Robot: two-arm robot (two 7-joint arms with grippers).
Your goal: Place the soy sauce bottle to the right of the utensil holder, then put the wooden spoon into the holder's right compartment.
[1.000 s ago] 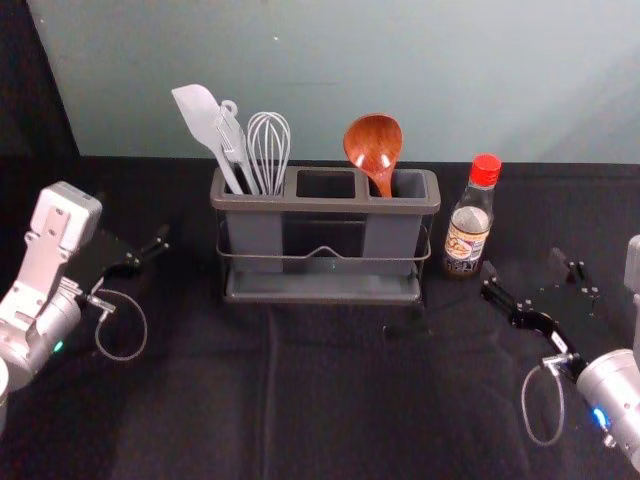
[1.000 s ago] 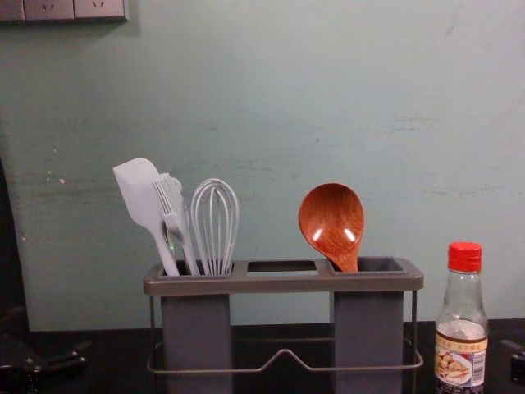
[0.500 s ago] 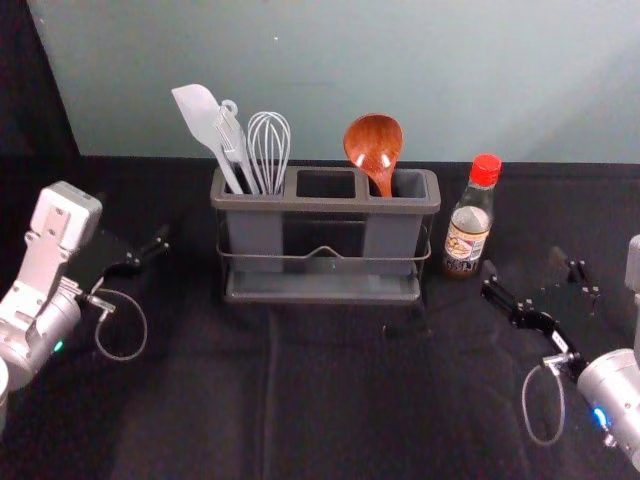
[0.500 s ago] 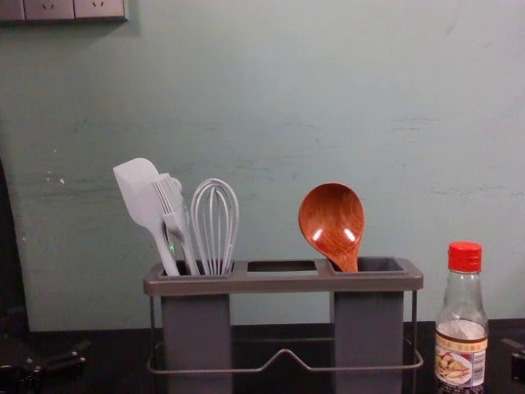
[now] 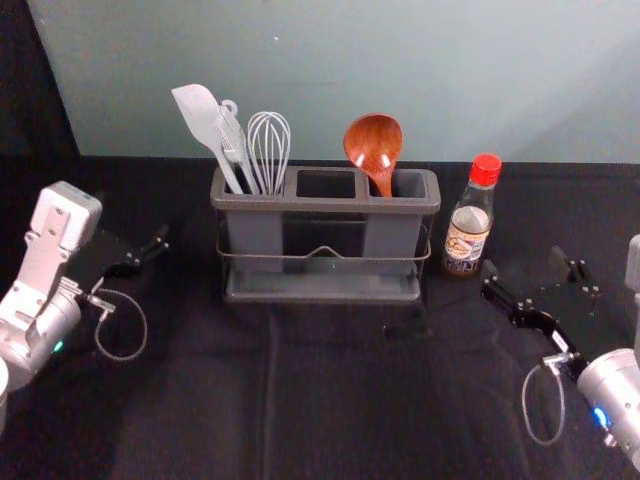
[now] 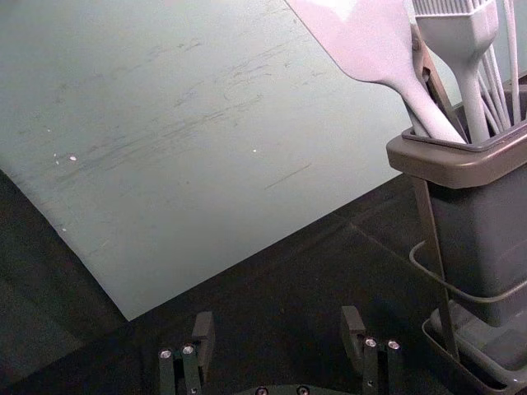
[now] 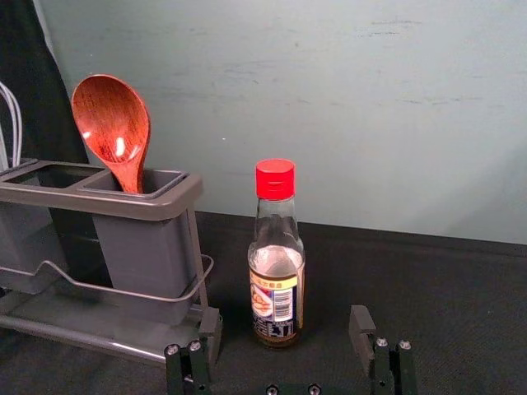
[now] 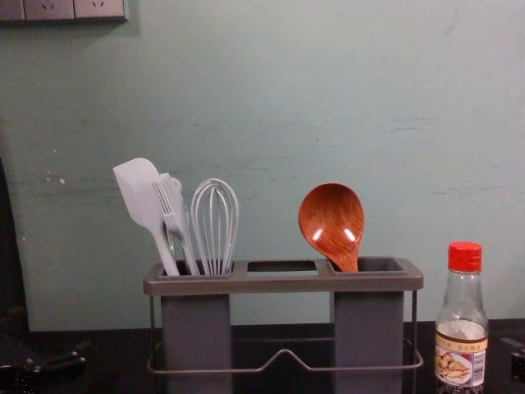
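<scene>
Two placements look done: bottle [image 5: 467,235] upright at holder's [image 5: 325,204] 3 o'clock, spoon [image 5: 374,145] in right compartment. Left gripper [image 6: 277,315] open, empty, holder's 9; right gripper [image 7: 285,317] open, empty, bottle's 4. I'd verify, then retreat right toward 5, avoiding bottle.

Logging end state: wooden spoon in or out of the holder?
In: the wooden spoon's handle goes down into the holder's right compartment, bowl above the rim.
</scene>
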